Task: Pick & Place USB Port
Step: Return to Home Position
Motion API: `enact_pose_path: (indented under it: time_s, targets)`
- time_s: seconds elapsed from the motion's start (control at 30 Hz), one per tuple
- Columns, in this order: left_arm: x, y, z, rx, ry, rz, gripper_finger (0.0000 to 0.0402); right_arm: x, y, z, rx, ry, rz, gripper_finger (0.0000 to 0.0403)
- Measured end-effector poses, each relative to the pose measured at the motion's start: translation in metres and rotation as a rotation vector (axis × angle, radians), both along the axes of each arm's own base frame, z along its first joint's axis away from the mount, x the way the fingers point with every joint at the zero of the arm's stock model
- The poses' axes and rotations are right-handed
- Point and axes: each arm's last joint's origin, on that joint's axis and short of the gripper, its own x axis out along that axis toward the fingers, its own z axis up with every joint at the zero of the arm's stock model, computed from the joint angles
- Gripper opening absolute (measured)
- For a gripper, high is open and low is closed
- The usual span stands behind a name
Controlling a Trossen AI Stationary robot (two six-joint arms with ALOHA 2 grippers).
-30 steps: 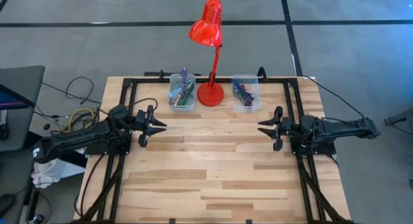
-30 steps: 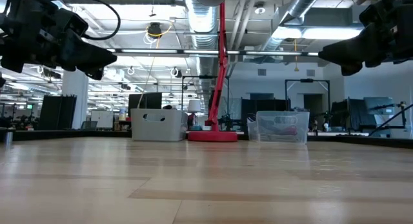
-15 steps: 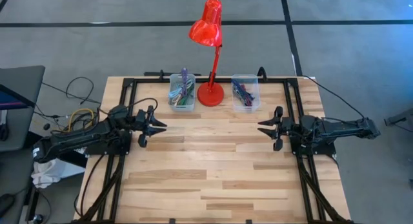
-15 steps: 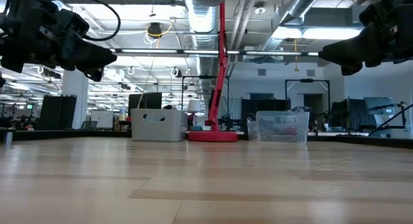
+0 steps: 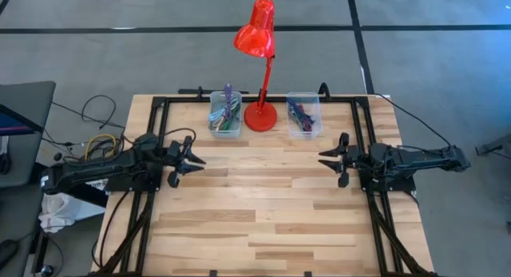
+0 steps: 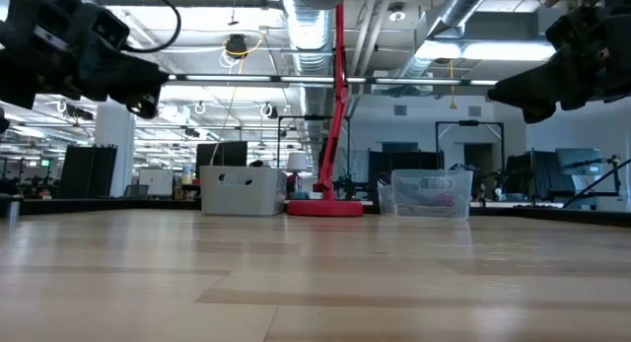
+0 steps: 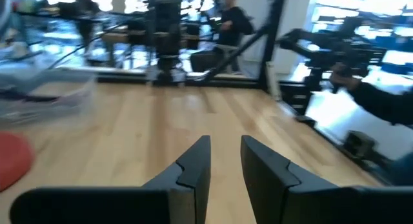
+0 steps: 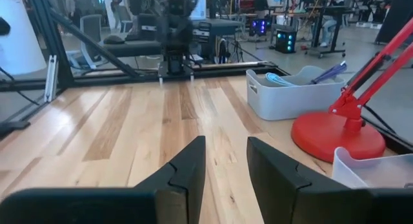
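Observation:
Two small bins stand at the table's far edge: a left bin (image 5: 225, 115) and a clear right bin (image 5: 304, 116), both holding coloured cables and small parts. The USB port cannot be made out among them. My left gripper (image 5: 194, 160) hovers level above the left side of the table, pointing toward the right; its fingers (image 7: 224, 143) are open with nothing between them. My right gripper (image 5: 322, 158) hovers level at the right side, pointing toward the left, also open (image 8: 226, 143) and empty.
A red desk lamp stands on its round base (image 5: 260, 116) between the two bins, its stem (image 6: 340, 105) rising and its shade (image 5: 255, 29) leaning past the far edge. Black frame rails (image 5: 152, 133) run along the table's sides. Bare wood (image 5: 255, 205) lies between and in front of the grippers.
My left arm has swung a little toward the table's near edge, so its gripper now points slightly more toward that edge. My right arm has kept still.

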Motion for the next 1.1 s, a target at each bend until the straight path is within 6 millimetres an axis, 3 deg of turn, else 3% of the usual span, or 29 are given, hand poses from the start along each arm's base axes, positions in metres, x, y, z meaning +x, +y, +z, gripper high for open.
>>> enact_pose_path:
  time_s: [0.23,1.1]
  targets:
    - [0.0001,-0.0100,0.0017,0.005,-0.019,-0.093,0.0085,0.0000,0.0000,0.0001,0.019,-0.004,-0.002,0.0107]
    - [0.0000,-0.0102,0.0025,0.007,-0.027,-0.095,0.0085,0.0000,0.0000,0.0001,0.019,-0.004,-0.002,0.0107]
